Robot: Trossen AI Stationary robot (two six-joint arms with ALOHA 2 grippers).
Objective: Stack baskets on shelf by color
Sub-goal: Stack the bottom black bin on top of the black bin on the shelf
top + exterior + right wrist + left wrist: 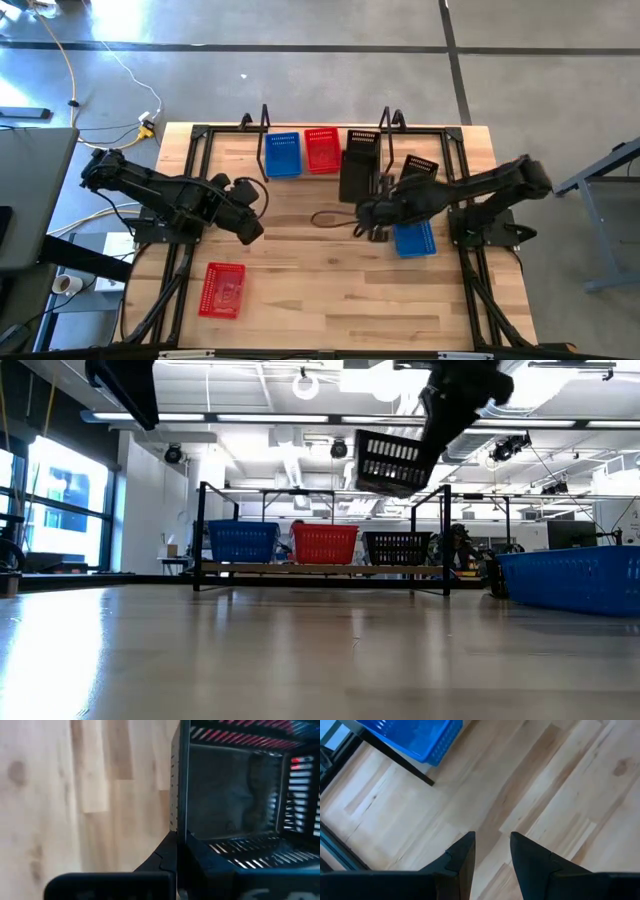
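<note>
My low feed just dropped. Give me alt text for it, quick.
A black basket hangs in the air, gripped by the right pincer, above the shelf, where blue, red and black baskets stand side by side. Another blue basket sits on the table at right.

We see a yellow cable [95,85] trailing over the grey floor [330,25] beyond the slatted wooden table [330,290], and a tape roll [66,284] beside its left edge.
</note>
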